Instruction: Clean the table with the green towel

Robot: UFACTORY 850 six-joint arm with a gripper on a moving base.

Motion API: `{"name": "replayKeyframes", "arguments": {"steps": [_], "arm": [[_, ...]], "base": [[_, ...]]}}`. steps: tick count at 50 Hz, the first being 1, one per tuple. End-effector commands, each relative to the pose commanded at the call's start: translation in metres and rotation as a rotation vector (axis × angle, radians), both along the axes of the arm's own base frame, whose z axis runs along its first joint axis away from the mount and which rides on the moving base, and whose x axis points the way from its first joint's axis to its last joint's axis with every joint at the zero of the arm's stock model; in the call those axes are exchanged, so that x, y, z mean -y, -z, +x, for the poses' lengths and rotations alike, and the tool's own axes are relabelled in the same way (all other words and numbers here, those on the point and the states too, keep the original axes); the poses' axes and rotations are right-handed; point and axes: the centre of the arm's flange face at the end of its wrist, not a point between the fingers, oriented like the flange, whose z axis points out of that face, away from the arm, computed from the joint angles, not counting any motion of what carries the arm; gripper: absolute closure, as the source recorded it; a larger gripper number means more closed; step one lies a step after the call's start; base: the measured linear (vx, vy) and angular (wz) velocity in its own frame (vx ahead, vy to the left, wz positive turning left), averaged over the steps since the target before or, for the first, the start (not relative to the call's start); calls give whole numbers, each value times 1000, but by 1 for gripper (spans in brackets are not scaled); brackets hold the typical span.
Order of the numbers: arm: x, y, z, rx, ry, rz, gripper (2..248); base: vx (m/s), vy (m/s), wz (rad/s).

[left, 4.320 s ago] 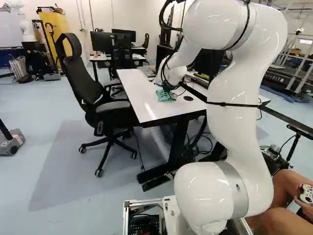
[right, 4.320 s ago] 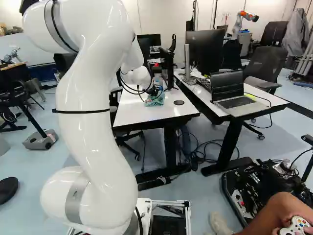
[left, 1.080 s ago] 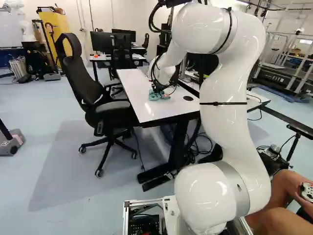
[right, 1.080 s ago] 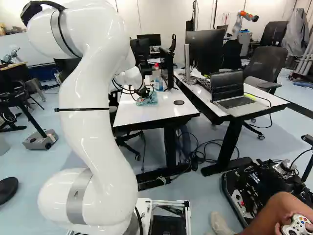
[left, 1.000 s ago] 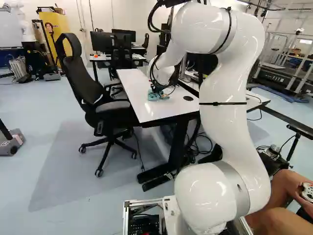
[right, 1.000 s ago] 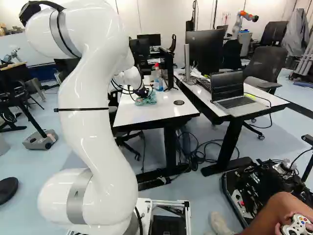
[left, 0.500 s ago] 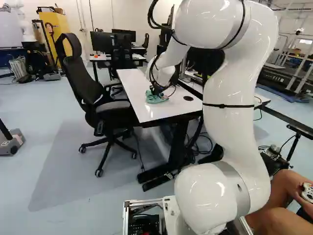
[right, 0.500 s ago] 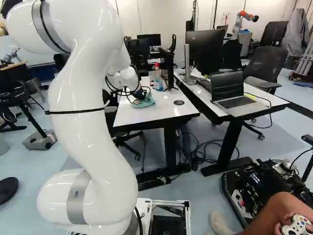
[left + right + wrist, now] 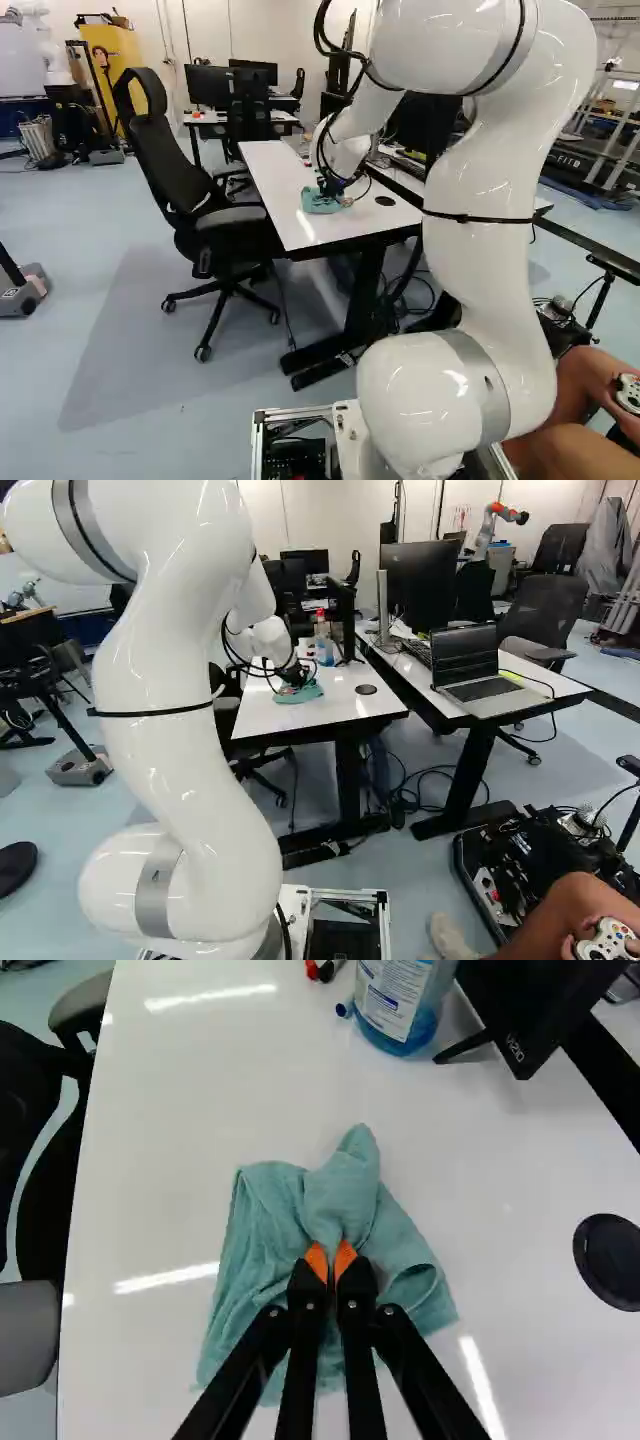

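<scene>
In the left base view a black chair (image 9: 165, 175) is seen beside the table (image 9: 285, 220). On the table the blue-green towel (image 9: 250, 1230) is laid, rumpled, its middle pinched into a raised fold between the closed fingers of the gripper (image 9: 329, 188), one edge curled into a loop. Rightward, in the right base view, a bottle (image 9: 324, 652), then a laptop (image 9: 480, 690), are seen.

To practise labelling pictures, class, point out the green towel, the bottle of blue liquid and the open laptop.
Green towel (image 9: 342, 1200): wrist view, on its raised fold.
Bottle of blue liquid (image 9: 396, 1002): wrist view, on its label.
Open laptop (image 9: 484, 689): right base view, on its keyboard half.
</scene>
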Motion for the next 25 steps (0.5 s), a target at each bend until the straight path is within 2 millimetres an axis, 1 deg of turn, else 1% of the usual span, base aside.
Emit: {"name": "replayKeyframes", "arguments": {"steps": [17, 25], "arm": [[30, 0, 0, 0, 50, 0, 222], [43, 0, 5, 3, 73, 0, 222]], "base": [[0, 0, 0], [0, 0, 0]]}}
